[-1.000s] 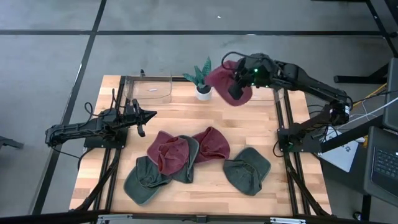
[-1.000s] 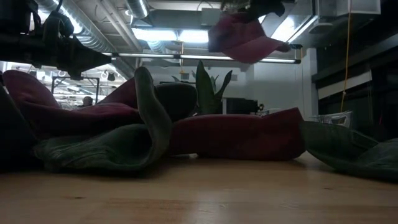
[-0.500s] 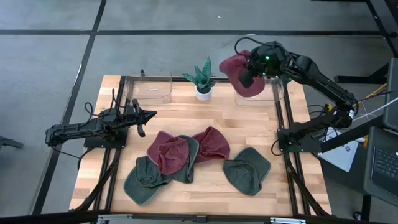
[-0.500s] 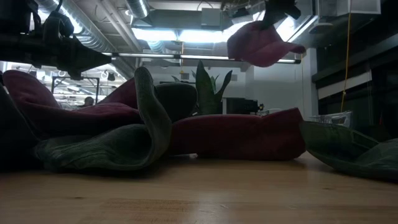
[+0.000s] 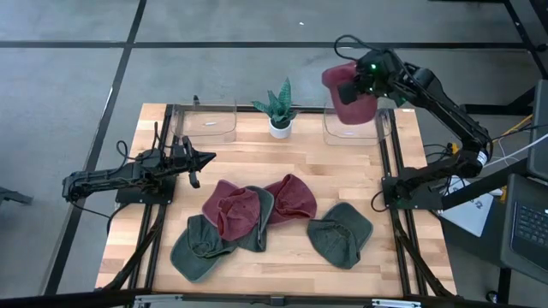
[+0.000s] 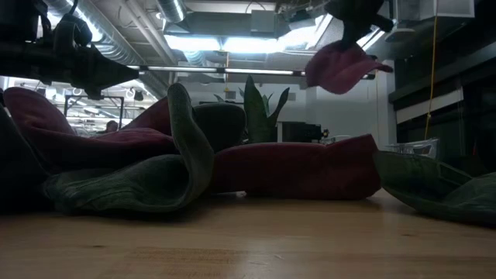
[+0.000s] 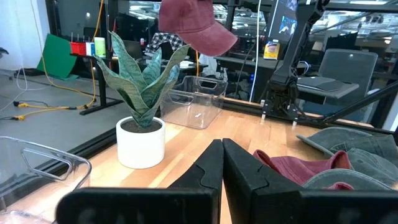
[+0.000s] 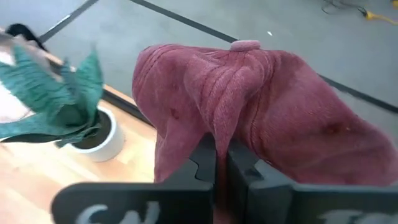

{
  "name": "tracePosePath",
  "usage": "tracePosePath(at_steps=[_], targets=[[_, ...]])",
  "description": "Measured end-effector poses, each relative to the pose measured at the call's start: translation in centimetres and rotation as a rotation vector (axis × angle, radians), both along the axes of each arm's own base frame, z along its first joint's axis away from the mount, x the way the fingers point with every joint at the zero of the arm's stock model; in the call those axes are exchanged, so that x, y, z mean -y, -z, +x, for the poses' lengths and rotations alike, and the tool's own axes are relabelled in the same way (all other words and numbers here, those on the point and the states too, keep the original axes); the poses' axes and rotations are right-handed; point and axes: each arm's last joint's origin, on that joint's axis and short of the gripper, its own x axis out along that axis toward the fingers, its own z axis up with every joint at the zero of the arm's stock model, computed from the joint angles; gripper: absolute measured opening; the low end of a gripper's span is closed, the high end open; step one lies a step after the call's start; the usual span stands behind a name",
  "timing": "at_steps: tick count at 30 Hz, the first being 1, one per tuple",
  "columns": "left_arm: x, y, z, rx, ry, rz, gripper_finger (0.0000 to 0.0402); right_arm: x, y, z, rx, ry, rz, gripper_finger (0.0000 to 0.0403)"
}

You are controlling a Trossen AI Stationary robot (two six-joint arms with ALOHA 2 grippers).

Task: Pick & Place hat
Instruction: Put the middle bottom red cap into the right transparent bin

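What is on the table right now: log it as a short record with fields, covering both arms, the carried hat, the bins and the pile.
right gripper: jaws shut on the red hat, held in the air above the right clear bin
left gripper: jaws shut, empty, waiting at the table's left side
left clear bin: back left of the table, no hat visible in it
potted plant: between the two bins
hat pile: red and green hats overlapping, mid-table
lone green hat: right of the pile
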Motion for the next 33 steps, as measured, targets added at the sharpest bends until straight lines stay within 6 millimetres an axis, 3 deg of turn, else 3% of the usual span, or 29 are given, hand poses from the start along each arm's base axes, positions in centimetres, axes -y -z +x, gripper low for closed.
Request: tracePosePath(at_steps=[10, 23, 27, 33], targets=[[0.0, 0.0, 0.0, 0.0, 0.0, 0.0, 0.0004, 0.7, 0.4, -1.9, -0.021, 0.151, 0.051, 0.0009], [0.0, 0.0, 0.0, 0.0, 0.0, 0.0, 0.0004, 0.7, 0.7, -2.5, -0.102, 0.138, 0.043, 0.0009], [0.0, 0.0, 0.0, 0.0, 0.0, 0.0, 0.0004, 0.6, 1.9, -2.5, -0.077, 0.115, -0.008, 0.0009], [0.0, 0.0, 0.0, 0.0, 0.0, 0.0, 0.0004, 0.0, 5.6, -3.1, -0.026, 0.074, -0.124, 0.0009]])
